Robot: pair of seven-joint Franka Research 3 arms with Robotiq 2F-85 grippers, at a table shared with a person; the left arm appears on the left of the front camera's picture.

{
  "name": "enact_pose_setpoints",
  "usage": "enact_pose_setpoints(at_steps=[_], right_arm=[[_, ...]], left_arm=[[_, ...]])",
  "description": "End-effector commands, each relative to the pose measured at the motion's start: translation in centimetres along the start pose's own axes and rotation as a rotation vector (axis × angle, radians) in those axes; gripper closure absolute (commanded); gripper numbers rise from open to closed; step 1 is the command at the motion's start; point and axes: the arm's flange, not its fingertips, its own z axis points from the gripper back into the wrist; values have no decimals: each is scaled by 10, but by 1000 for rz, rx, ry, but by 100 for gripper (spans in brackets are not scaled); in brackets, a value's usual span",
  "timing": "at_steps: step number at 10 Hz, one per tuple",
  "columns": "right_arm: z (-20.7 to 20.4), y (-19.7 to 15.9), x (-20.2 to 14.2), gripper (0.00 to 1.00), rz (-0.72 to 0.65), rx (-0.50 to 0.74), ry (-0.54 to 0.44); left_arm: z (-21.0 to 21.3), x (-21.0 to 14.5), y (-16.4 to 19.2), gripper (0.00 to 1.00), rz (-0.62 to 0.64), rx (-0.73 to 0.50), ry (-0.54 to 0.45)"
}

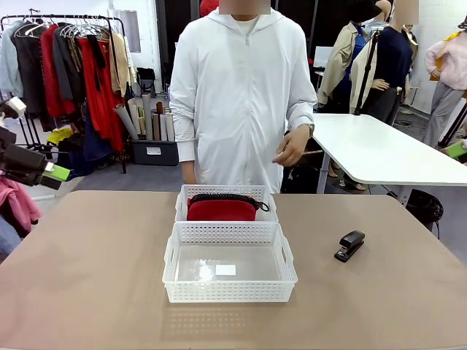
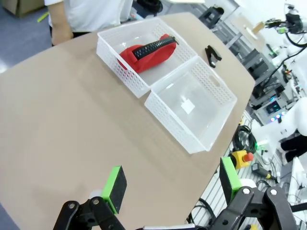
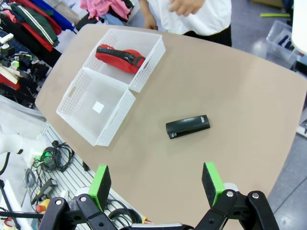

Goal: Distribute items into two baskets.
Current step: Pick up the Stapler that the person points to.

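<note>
On the table [image 1: 87, 255] the red pouch [image 1: 221, 209] already lies in the far basket [image 1: 191, 194], the stapler [image 1: 350, 246] is not yet in the near basket [image 1: 230, 292], and the left gripper [image 2: 172, 183] and right gripper [image 3: 156, 181] both stand spread and empty.

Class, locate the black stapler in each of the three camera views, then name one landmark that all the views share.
Front view: stapler right of centre, on the table, right of the empty basket.
Left wrist view: stapler upper right, above the empty basket in the picture.
Right wrist view: stapler near the middle, on bare table.
Shared landmark: the red pouch lying in the other basket.
</note>
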Motion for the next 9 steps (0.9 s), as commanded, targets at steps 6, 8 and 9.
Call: enact_pose_setpoints(at_steps=[6,8,9], right_arm=[[1,2,1,0,5,4,-5],[1,2,1,0,5,4,-5],[1,2,1,0,5,4,-5]], left_arm=[[4,-4,1,0,-23,-5,0],[4,-4,1,0,-23,-5,0],[4,-4,1,0,-23,-5,0]])
